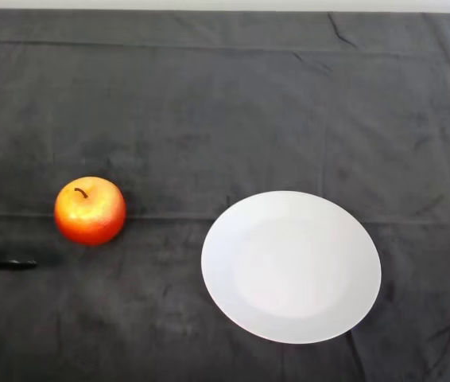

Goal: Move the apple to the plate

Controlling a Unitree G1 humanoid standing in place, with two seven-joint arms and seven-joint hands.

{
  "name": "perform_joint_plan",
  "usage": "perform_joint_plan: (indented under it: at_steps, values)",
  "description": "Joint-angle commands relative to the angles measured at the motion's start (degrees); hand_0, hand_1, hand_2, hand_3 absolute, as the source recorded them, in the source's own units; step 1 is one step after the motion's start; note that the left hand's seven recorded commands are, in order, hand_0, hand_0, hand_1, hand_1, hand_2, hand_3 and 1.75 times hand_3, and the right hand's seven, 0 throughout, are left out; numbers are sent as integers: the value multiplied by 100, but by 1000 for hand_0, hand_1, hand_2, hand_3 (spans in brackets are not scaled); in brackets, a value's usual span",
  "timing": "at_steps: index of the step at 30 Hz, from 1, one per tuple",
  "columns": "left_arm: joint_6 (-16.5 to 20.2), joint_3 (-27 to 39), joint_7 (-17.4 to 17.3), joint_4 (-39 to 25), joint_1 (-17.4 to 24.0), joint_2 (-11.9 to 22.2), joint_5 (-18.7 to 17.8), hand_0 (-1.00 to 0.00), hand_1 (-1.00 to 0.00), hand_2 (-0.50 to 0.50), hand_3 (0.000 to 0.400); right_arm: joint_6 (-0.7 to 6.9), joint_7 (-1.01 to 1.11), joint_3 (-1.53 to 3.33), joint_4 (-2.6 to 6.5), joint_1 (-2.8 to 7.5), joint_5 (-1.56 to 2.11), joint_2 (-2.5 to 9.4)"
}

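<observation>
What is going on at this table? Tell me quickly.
Nothing is being handled yet. An apple sits upright, stem up, on the dark cloth at the left, and a white plate lies bare to its right, apart from it. Only a small black tip of the left hand shows at the left edge, below and beside the apple, not touching it. The apple is not yet on the plate.

Counter [209, 95] under dark cloth [352, 103]: 1 apple [90, 210] left, 1 white plate [291, 267] right, well apart.
</observation>
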Motion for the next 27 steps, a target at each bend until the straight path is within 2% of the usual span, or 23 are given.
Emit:
perform_joint_plan:
  at_steps: [1,15,27]
  values:
    - [-18,-147,-98,-102,-203,-46,158,0,0,0,0,-2,9,-47,83,12,39,-36]
    - [-54,-575,-418,-28,-304,-271,544,0,0,0,0,2,10,-48,76,14,40,-36]
    - [35,-833,-482,2,-485,-469,788,0,0,0,0,3,11,-48,74,15,40,-36]
